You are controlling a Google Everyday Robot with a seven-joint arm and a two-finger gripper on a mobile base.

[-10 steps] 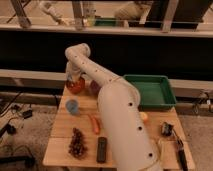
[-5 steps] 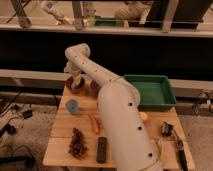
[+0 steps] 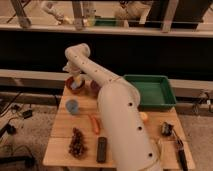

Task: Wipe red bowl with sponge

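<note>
Sponge (image 3: pixel 77 82) sits inside the red bowl (image 3: pixel 71 88) at the table's (image 3: pixel 62 135) far left corner. Directly above hangs the gripper (image 3: pixel 76 76). A blue cup (image 3: pixel 72 106) stands nearer, a green tray (image 3: pixel 150 92) to the right.

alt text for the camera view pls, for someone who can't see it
A white robot arm reaches across a wooden table, its gripper over the red bowl at the far left corner, with a pale sponge at the bowl.
</note>
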